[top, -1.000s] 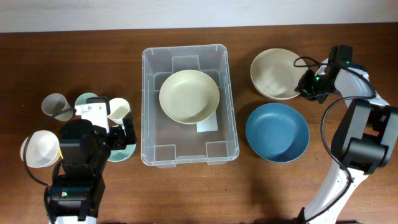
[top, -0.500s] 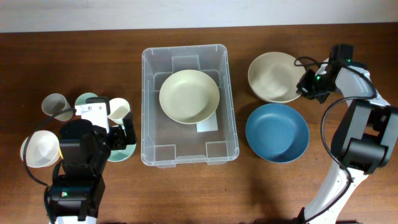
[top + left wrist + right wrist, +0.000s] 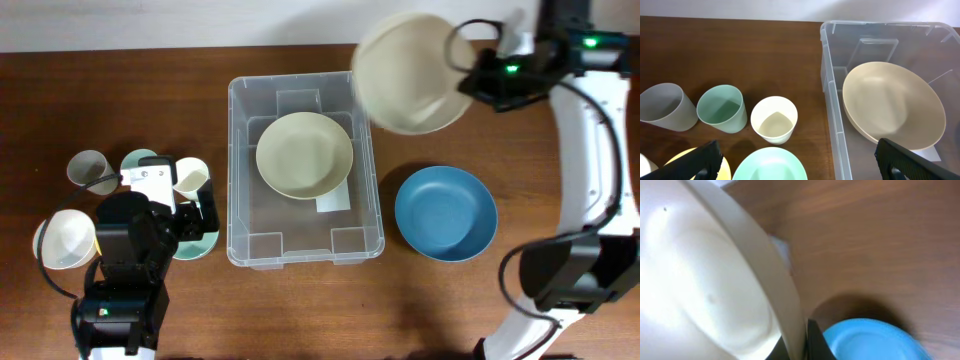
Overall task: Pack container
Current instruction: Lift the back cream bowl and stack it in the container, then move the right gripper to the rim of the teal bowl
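Right gripper [image 3: 468,84] is clamped on the rim of a large cream round plastic bowl [image 3: 408,72], held tilted in the air by the far right corner of the big clear plastic rectangular container [image 3: 232,170] at mid-worktop, probably to nest on the matching cream bowl [image 3: 304,154] inside; blue round bowl [image 3: 445,212] sits just right of the container; left gripper [image 3: 799,164] hangs jaws wide over the cups by the left edge, out of the way
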